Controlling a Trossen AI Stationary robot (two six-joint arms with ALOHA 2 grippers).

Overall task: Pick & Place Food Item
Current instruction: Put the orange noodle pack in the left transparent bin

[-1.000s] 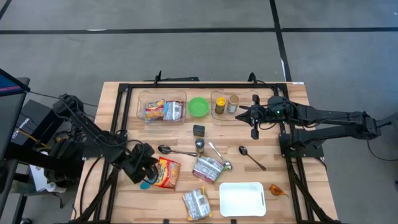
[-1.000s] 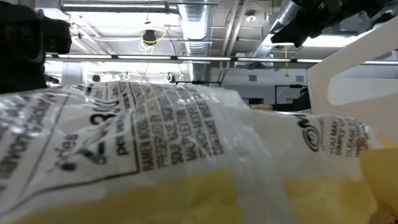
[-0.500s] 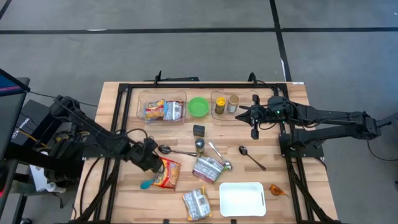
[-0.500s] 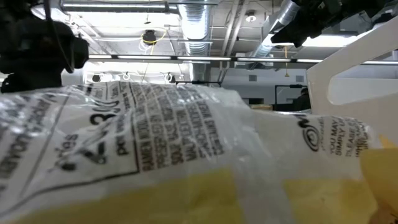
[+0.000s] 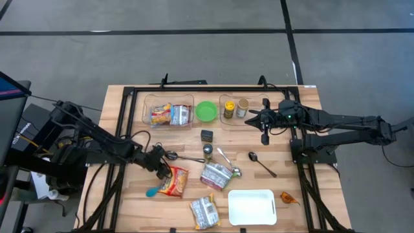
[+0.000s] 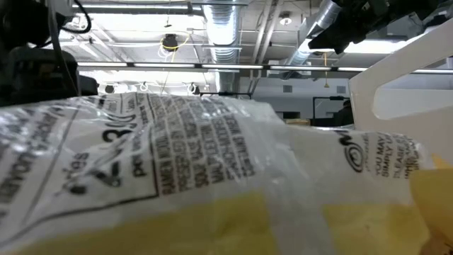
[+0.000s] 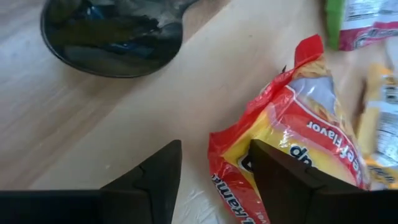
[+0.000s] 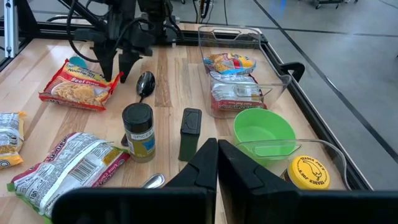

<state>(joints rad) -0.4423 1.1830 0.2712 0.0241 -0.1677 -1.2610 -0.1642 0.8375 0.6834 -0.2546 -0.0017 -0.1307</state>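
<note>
Wooden slats of the table [image 5: 123,194] carry a scatter of food items. On its left part, the left gripper [image 5: 163,166] hangs low with its jaws spread, straddling the far corner of the red-and-yellow noodle packet [image 7: 298,149], which lies flat just right of it. A dark spoon [image 7: 112,31] rests just beyond the fingers; a green-edged noodle pack [image 5: 216,175] and a spice jar [image 5: 207,151] lie further right. At the far right, the right gripper [image 5: 264,121], jaws pressed together, waits beside the clear bin holding jars [image 5: 234,105].
</note>
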